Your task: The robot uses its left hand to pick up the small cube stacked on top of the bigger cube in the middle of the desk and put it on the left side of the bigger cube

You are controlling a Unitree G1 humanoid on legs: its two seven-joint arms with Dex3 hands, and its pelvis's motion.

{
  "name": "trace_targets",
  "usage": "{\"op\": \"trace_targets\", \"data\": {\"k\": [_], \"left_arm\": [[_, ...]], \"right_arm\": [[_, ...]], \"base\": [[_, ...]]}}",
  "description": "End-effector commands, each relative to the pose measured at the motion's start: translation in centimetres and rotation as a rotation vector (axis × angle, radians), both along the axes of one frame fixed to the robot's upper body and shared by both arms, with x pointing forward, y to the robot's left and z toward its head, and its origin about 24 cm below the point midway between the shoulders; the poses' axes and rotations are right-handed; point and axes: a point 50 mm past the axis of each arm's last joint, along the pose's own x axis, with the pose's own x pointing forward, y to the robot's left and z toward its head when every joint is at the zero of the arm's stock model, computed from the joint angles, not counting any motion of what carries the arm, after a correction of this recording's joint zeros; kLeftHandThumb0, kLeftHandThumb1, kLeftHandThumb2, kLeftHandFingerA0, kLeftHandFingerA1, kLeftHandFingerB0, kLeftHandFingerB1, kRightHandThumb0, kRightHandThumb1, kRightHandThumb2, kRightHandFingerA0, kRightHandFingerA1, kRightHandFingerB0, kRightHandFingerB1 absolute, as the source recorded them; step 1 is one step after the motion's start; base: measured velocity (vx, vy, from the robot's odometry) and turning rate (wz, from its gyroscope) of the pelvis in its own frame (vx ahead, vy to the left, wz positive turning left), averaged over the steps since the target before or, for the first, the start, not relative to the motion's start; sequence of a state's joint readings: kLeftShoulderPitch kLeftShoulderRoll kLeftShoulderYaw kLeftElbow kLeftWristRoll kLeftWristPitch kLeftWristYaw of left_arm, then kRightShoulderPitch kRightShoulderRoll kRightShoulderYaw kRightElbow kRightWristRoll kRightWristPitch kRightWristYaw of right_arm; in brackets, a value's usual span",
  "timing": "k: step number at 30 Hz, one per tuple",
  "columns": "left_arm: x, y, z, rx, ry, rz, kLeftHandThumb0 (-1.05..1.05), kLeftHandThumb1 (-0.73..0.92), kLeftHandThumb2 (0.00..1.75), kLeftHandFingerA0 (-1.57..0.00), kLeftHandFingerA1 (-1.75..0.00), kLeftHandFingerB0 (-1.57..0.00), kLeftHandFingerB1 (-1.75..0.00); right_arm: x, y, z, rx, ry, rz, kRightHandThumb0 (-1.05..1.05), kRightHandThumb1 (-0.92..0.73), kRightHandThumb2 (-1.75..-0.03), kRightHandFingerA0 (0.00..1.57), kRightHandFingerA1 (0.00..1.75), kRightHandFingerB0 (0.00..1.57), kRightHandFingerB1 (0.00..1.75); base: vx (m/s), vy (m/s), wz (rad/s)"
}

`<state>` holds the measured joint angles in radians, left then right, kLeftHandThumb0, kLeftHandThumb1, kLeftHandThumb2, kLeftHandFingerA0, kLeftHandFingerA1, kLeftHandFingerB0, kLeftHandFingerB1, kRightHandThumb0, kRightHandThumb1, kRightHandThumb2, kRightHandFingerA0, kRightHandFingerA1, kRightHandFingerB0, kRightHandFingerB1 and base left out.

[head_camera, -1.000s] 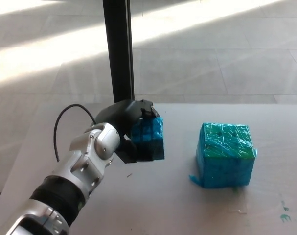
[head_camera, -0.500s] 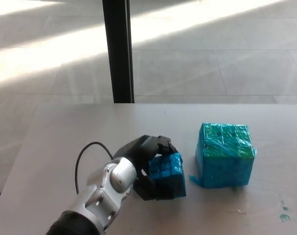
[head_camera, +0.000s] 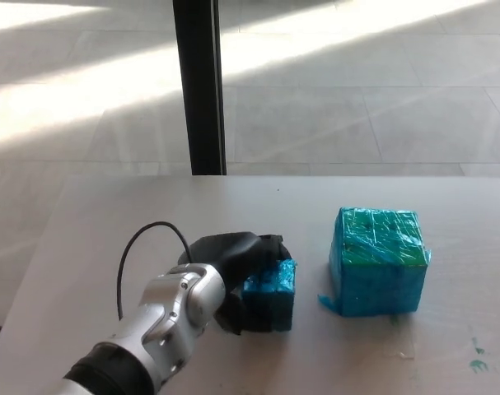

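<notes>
Task stage: The small cube (head_camera: 270, 294) was already off the big cube (head_camera: 378, 262) and sat low at the bench (head_camera: 109, 222) surface, to the big cube's left. Judged as the placement step, close to finished.
Done: Lift-off and carry to the left side were complete, as far as the view showed.
Left: Release of the small cube and withdrawal of the arm. Whether the cube's underside fully rested on the bench could not be told; the fingers hid its near-left edge.
Left robot hand (head_camera: 237, 276): Black fingers were wrapped over the top and left face of the small cube, letting it go.
Right robot hand: Not in view.
Small cube position: Just beside the big cube, apart from it, with a narrow strip of bare bench between them. It stood roughly upright.
Big cube: Stood upright in mid-bench, its top bare; loose wrap stuck out at its lower-left corner.
Open room: Wide bare bench lay to the left of and behind the left robot hand, so retreat that way was judged clear.
Edges: The far bench edge and the black post (head_camera: 198, 86) behind it were well apart from both cubes.
Risk: Opening the fingers towards the right could nudge the small cube into the big cube.
</notes>
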<state>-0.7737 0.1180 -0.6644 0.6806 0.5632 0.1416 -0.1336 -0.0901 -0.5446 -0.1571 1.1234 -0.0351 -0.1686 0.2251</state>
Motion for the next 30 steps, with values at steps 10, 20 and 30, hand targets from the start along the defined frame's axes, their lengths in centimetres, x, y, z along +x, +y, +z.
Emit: {"op": "trace_targets", "data": {"k": [10, 20, 30], "left_arm": [[0.2, 0.6, 0.2, 0.231, 0.048, 0.024, -1.05, 0.66, 0.6, 0.0, 0.0, 0.0, 0.0], [0.3, 0.5, 0.6, 0.204, 0.082, 0.021, -1.05, 0.69, 0.65, 0.0, 0.0, 0.0, 0.0], [2.0, 2.9, 4.2, 0.083, 0.016, 0.113, -1.05, 0.73, 0.64, 0.0, 0.0, 0.0, 0.0]], "right_arm": [[0.1, -0.7, 0.8, -0.036, 0.008, 0.02, -0.44, -0.71, -0.61, 0.57, 0.57, 0.44, 0.38], [0.1, -0.9, 0.7, -0.013, 0.024, -0.022, -0.45, -0.65, -0.61, 0.49, 0.54, 0.43, 0.37], [0.0, -0.9, 0.7, -0.006, 0.032, -0.033, -0.46, -0.63, -0.59, 0.45, 0.51, 0.43, 0.35]], "base": [[0.0, 0.0, 0.0], [0.0, 0.0, 0.0], [0.0, 0.0, 0.0]]}}
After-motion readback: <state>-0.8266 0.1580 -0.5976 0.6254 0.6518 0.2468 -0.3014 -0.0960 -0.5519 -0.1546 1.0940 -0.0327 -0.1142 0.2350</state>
